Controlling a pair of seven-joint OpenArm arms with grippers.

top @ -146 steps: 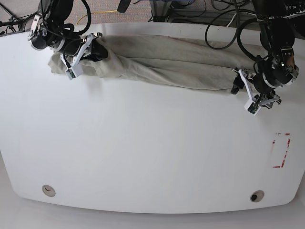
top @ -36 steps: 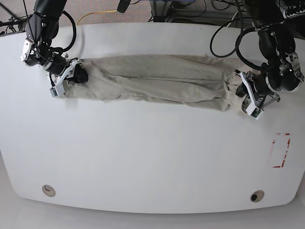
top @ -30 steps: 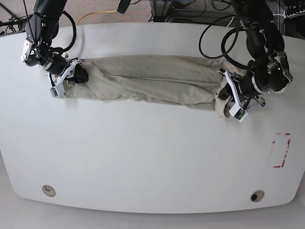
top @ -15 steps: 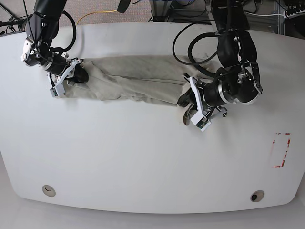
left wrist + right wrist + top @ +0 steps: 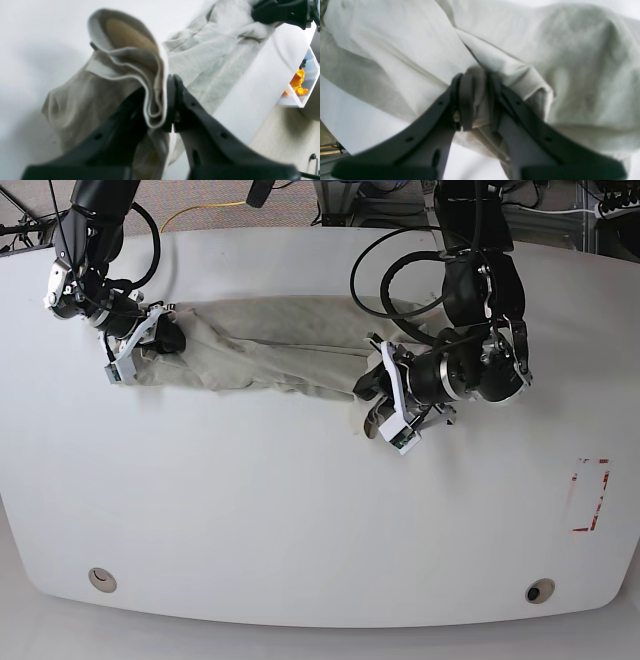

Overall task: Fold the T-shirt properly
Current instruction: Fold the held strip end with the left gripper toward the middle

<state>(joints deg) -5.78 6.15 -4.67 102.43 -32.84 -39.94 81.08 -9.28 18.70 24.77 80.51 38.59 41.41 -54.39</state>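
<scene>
White tabletop (image 5: 300,520) carries the T-shirt (image 5: 270,345), bunched into a long band; its long axis runs straight along the line between the two end effectors. Left end effector (image 5: 383,402) sits about mid-band, nearly shut, with the doubled hem edge (image 5: 152,95) pinched between its black fingers (image 5: 200,130) and lifted off the tabletop; the rest of the shirt trails away from it toward the other arm. Right end effector (image 5: 150,345) sits at the far end of the band, also close to shut, clamped on a thick wad of fabric (image 5: 476,97) and low on the tabletop. Judging by the task, the coming move turns on this: free cloth lies only between the two, so the left end, being the raised one, looks set to travel along the axis toward the right and lay its end over.
</scene>
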